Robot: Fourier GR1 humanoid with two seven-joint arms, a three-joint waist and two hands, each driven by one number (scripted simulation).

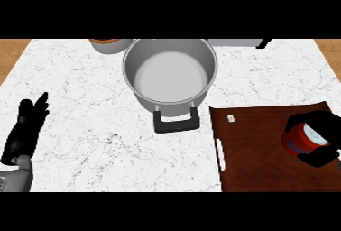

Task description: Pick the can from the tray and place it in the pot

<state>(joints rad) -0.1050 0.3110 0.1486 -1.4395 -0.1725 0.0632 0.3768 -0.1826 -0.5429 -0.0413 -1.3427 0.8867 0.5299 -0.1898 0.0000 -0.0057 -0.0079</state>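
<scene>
1. Head view shows the right robot hand (320, 135) at the right edge, its black fingers curled round the can (303, 140), which has a red body and a white top.
2. The can sits over the right part of the dark brown tray (266, 149); whether it rests on the tray or is already lifted clear cannot be told from above.
3. The step in hand looks like the grasp itself, with the carry not yet begun: the can is well apart from the pot (170, 74).
4. The pot stands open on the marble worktop (100, 135), up and to the left of the tray, with nothing seen inside it and a black handle (177, 121) pointing toward the robot.
5. The next move calls for lifting the can above the pot's rim, carrying it up-left across the tray's corner, and lowering it into the middle of the opening.
6. The near rim and the black handle lie along that path, so a low carry could clip them.
7. A small pale object (231, 118) lies on the tray near its top left corner, close under the carry line but flat.
8. A grey bowl with an orange-brown top (110, 44) sits just beside the pot at the far edge, out of the way.
9. The left robot hand (26, 128) rests at the left edge with straight fingers, holding nothing.
</scene>
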